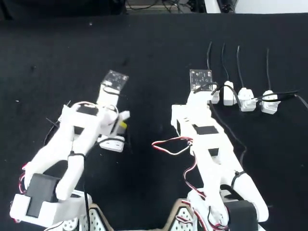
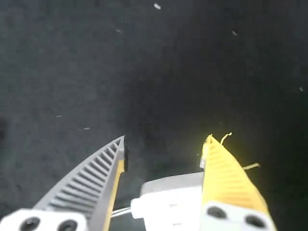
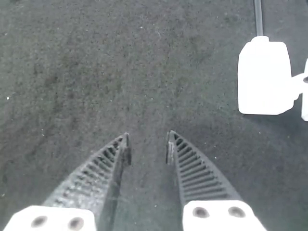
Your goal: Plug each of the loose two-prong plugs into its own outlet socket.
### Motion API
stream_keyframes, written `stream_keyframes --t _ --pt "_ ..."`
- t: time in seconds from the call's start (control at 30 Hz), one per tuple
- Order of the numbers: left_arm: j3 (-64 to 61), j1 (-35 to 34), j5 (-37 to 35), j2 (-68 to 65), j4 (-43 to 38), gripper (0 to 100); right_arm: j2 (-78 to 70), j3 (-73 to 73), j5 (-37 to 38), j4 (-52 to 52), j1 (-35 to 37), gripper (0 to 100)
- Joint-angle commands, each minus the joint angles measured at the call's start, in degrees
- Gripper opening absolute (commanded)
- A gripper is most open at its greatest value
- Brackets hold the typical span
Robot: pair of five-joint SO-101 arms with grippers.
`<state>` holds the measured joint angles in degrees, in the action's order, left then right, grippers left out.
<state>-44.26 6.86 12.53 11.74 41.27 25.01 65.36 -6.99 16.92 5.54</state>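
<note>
A: Item one, largest: black table [image 1: 154, 43]. Why the row of white corded blocks [image 1: 246, 99] at the high view's upper right?

B: Set side by side, cords trailing to the top edge — each likely kept reachable. Plug or socket, I cannot tell. The right gripper [image 3: 147, 137] sits near one, fingers slightly parted, nothing between.

A: And the left gripper [image 2: 166, 139]?

B: Lower left — spread wide, straddling a white plug [image 2: 168, 204] with its prong [image 2: 122, 211] pointing sideways. Positioned to grasp, I judge.

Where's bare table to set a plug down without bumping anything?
Bare cloth between the two arms, and the far-left corner beyond the left arm. Crowded at far right: white plugs and cords beside the right arm.
</note>
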Motion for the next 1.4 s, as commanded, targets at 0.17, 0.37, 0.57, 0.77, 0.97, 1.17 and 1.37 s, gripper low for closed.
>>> stream_keyframes --t 0.17,0.37,0.57,0.77,0.97,1.17,1.37 --pt "11.65 -14.11 11.16 6.15 24.97 26 2.15 -3.47 -0.44 -1.32 0.88 11.4" --pt "4.09 -14.55 24.09 6.42 25.23 26 2.15 -3.47 -0.44 -1.32 0.88 11.4" --pt "-0.4 -11.74 16.88 6.33 15.65 26 2.15 -3.3 -0.44 -1.23 0.88 11.4" --pt "-0.66 -1.45 6.86 6.77 15.12 26 2.15 -3.3 -0.44 -1.14 0.88 11.4" --pt "-0.48 0.57 4.48 6.86 16.0 26 2.15 -3.3 -0.44 -0.97 0.88 11.4" --pt "10.77 -8.22 4.48 6.86 26.55 26 2.15 -3.3 -0.44 -1.05 0.88 11.4" --pt "22.64 -22.37 4.48 6.07 30.07 26 2.15 -3.3 -0.44 -1.14 0.88 11.4"
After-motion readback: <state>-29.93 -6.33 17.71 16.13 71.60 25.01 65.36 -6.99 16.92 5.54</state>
